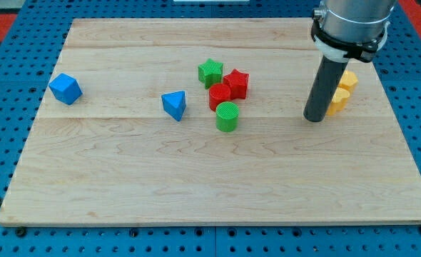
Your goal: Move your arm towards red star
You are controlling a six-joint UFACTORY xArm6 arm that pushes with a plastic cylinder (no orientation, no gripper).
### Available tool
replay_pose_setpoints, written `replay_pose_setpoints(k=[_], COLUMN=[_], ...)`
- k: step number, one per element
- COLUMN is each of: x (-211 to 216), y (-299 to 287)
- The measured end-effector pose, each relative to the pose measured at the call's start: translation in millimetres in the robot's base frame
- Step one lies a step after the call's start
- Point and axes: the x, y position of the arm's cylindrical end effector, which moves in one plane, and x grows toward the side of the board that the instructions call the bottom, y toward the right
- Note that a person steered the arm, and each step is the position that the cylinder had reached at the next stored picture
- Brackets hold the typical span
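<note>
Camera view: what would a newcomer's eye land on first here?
The dark rod at the view's upper right, my tip resting beside a yellow block. Next, the tight cluster at centre: red star, green star, a red block and green cylinder, well to my tip's left.

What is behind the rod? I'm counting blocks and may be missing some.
Yellow blocks sit behind the rod, on the view's right of my tip. The rod covers their left portions, so their number and shape stay unclear.

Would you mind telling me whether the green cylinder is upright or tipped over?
Upright: the green cylinder shows its round flat top facing up, beside the red cylinder.
</note>
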Motion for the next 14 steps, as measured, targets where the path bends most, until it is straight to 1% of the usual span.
replay_pose_setpoints(k=[3,4,5,6,7,8,9,10,12,14], x=[-2.0,22.9,58.1,72.5,72.8,72.8,72.8,72.8,72.4,2.3], y=[60.8,48.9,18.1,-2.2,-3.7,-12.5,-57.1,-81.5,-81.8,-62.2])
